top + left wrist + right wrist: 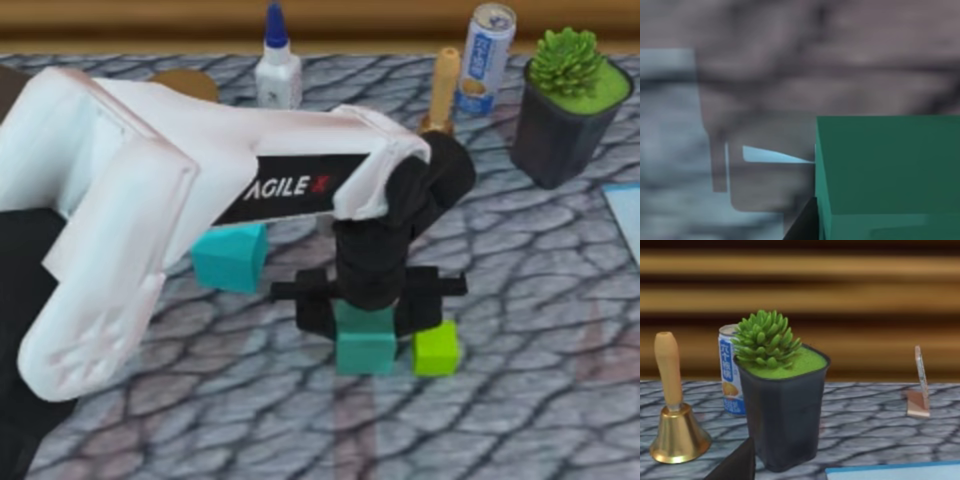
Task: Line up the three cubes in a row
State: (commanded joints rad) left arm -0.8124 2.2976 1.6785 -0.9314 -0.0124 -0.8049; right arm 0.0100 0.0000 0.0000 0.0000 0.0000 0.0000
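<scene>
My left arm reaches across the table, and my left gripper [367, 318] points down over the teal-green cube [366, 350], its jaws shut on the cube's two sides. The left wrist view shows this cube [887, 175] close up with one dark finger [802, 225] against its side. The lime-green cube [436, 347] sits on the table just right of the teal-green one, almost touching it. Apart to the left, partly under the arm, stands the cyan-blue cube [231, 257]. My right arm is outside the top view; in its wrist view one finger [740, 465] shows with nothing against it.
Along the back stand a glue bottle [277, 62], a brass bell [443, 90], a drinks can [487, 55] and a potted succulent [566, 105]. A blue sheet [625, 215] lies at the right edge. A small stand [919, 390] stands farther right.
</scene>
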